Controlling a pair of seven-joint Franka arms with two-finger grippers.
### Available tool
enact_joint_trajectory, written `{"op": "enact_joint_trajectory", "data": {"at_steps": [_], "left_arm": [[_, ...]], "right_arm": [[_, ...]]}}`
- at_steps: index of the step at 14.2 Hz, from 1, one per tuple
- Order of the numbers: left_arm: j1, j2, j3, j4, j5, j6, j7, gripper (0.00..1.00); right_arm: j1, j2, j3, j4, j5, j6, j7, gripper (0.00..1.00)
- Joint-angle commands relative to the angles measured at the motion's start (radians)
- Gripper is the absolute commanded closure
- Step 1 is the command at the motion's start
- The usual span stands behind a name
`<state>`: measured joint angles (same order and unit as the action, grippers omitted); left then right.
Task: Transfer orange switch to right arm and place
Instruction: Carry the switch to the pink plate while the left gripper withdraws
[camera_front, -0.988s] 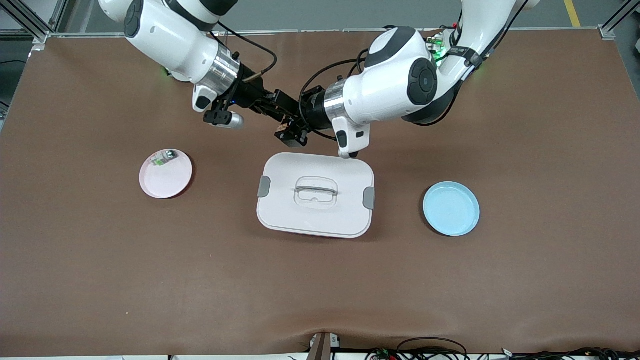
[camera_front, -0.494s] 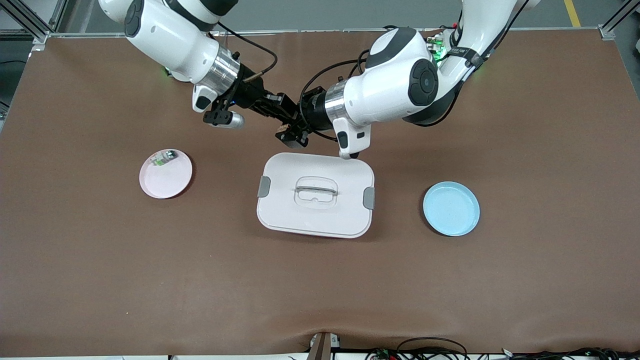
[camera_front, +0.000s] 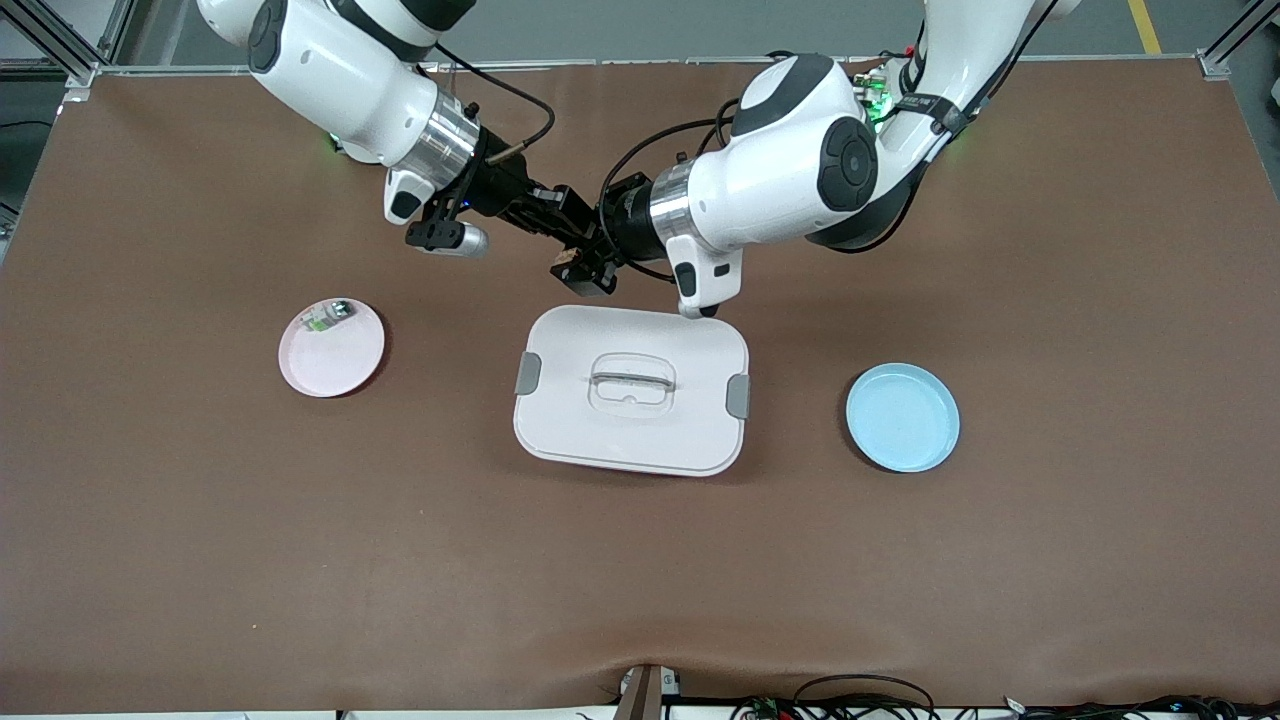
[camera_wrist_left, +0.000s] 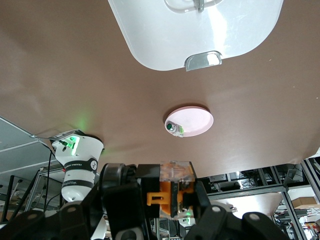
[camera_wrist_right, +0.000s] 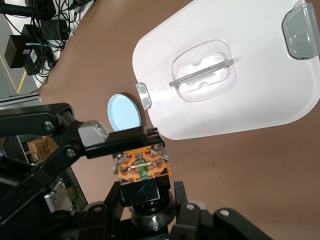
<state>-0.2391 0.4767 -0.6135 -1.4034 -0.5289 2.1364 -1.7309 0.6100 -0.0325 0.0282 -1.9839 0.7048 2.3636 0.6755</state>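
The orange switch (camera_front: 571, 257), a small black block with an orange face, hangs in the air between the two grippers, over the table just beside the white box. My left gripper (camera_front: 583, 266) is shut on its orange end (camera_wrist_left: 170, 192). My right gripper (camera_front: 568, 234) is open, with a finger on each side of the switch's black base (camera_wrist_right: 142, 167) and a small gap on one side. In the right wrist view the left gripper's fingers (camera_wrist_right: 95, 134) clamp the orange end.
A white lidded box (camera_front: 570, 420) sits mid-table under the grippers. A pink plate (camera_front: 335, 365) holding a small green-and-white part (camera_front: 325, 315) lies toward the right arm's end. A blue plate (camera_front: 902, 417) lies toward the left arm's end.
My right gripper has slid a little closer to the left gripper, so its fingers now straddle the switch. The left gripper still holds the switch in the same place.
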Motion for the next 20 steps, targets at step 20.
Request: {"op": "enact_joint_trajectory", "data": {"at_steps": [20], "left_arm": [[0.346, -0.055, 0.086, 0.052, 0.711, -0.271, 0.738, 0.00]], "right_arm": [[-0.212, -0.053, -0.011, 0.022, -0.631, -0.472, -0.826, 1.00]]}}
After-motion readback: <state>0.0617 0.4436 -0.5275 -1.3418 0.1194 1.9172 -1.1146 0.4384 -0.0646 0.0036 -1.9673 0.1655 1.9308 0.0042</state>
